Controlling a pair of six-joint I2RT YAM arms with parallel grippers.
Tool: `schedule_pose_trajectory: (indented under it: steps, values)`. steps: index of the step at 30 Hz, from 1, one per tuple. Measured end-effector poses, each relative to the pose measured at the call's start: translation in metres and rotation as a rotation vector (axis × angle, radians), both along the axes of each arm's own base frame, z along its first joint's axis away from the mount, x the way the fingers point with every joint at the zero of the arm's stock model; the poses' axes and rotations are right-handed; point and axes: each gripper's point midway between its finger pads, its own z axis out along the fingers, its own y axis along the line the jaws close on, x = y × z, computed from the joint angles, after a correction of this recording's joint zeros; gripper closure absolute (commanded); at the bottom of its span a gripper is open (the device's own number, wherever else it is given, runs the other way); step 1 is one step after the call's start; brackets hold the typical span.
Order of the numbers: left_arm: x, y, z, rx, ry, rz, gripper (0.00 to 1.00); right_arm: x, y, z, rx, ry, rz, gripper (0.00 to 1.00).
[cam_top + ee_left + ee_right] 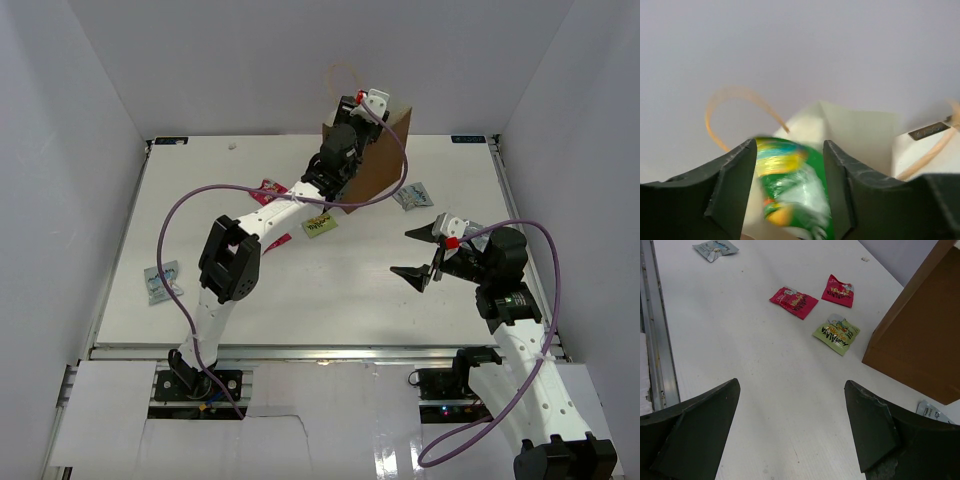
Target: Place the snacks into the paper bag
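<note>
The brown paper bag (pixel 378 172) stands at the back of the table. My left gripper (pixel 352 112) is over its mouth. In the left wrist view a green snack packet (pixel 792 187) sits blurred between the spread fingers (pixel 732 185), above the bag's pale inside (pixel 860 135); the fingers are apart and do not pinch it. My right gripper (pixel 420 253) is open and empty above the table at the right, as its own view (pixel 792 425) shows. On the table lie two red packets (pixel 793 302) (pixel 838 291) and a yellow-green one (pixel 836 334).
A pale blue-silver packet (pixel 160 281) lies near the table's left edge and another (pixel 412 195) just right of the bag. White walls close in the table on three sides. A bag handle (pixel 740 100) loops up at the left.
</note>
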Motion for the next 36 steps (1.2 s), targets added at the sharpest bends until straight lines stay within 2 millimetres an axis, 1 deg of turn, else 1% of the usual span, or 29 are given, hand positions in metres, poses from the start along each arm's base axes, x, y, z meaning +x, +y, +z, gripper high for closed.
schedule_pose_trajectory:
  steps: [3,6,11,12,14,16,17,18,19,21,22,24,25,26,27,28,29,30,31,32,34,36]
  values:
    - [0.000,0.001,0.004,-0.011,-0.013,0.003,0.22,0.000,0.000,0.000,0.000,0.000,0.000,0.10]
    - [-0.001,0.001,0.004,-0.016,-0.014,0.001,0.18,0.000,0.000,0.000,0.000,0.000,0.000,0.09]
    - [-0.002,0.002,0.006,-0.016,-0.015,-0.001,0.14,0.000,0.000,0.000,0.000,0.000,0.000,0.10]
    - [-0.003,0.003,0.007,-0.015,-0.015,-0.002,0.11,0.000,0.000,0.000,0.000,0.000,0.000,0.09]
    - [-0.008,0.006,0.009,-0.008,-0.007,-0.010,0.07,0.001,0.000,0.000,-0.001,0.001,-0.003,0.09]
    - [-0.020,0.010,0.013,0.007,0.005,-0.039,0.02,0.003,-0.001,-0.002,-0.002,0.008,-0.019,0.09]
    - [-0.031,0.015,0.018,0.010,0.008,-0.060,0.02,0.006,-0.003,-0.003,-0.003,0.020,-0.036,0.08]
    - [-0.043,0.021,0.019,0.020,0.022,-0.084,0.02,0.012,-0.005,-0.006,-0.004,0.035,-0.068,0.08]
    - [-0.060,0.030,0.023,0.026,0.032,-0.113,0.02,0.021,-0.010,-0.009,-0.007,0.054,-0.119,0.08]
    - [-0.099,0.052,0.042,0.004,0.029,-0.173,0.02,0.038,-0.020,-0.017,-0.009,0.098,-0.224,0.07]
    - [-0.125,0.068,0.053,-0.020,0.027,-0.205,0.02,0.052,-0.029,-0.024,-0.014,0.135,-0.307,0.07]
    - [-0.168,0.096,0.078,-0.087,-0.005,-0.260,0.02,0.072,-0.044,-0.039,-0.022,0.208,-0.443,0.07]
    - [-0.191,0.111,0.086,-0.118,-0.014,-0.286,0.02,0.083,-0.053,-0.049,-0.030,0.253,-0.516,0.07]
    - [-0.212,0.126,0.095,-0.151,-0.028,-0.312,0.02,0.090,-0.058,-0.054,-0.033,0.284,-0.559,0.07]
    - [-0.228,0.136,0.098,-0.173,-0.031,-0.331,0.02,0.105,-0.072,-0.071,-0.053,0.365,-0.674,0.09]
    - [-0.242,0.146,0.097,-0.192,-0.021,-0.347,0.02,0.115,-0.082,-0.079,-0.066,0.408,-0.751,0.10]
    - [-0.255,0.155,0.091,-0.206,-0.003,-0.361,0.02,0.126,-0.094,-0.089,-0.084,0.463,-0.841,0.10]
    - [-0.262,0.160,0.081,-0.208,0.024,-0.368,0.02,0.137,-0.106,-0.096,-0.100,0.501,-0.934,0.10]
    - [-0.268,0.164,0.066,-0.202,0.060,-0.372,0.02,0.146,-0.119,-0.101,-0.116,0.518,-1.018,0.10]
    - [-0.271,0.166,0.046,-0.187,0.106,-0.372,0.02,0.154,-0.130,-0.107,-0.131,0.532,-1.095,0.10]
    - [-0.274,0.167,-0.008,-0.127,0.235,-0.359,0.02,0.163,-0.150,-0.116,-0.163,0.547,-1.225,0.10]
    - [-0.276,0.168,-0.060,-0.053,0.367,-0.344,0.02,0.166,-0.167,-0.126,-0.194,0.564,-1.320,0.10]
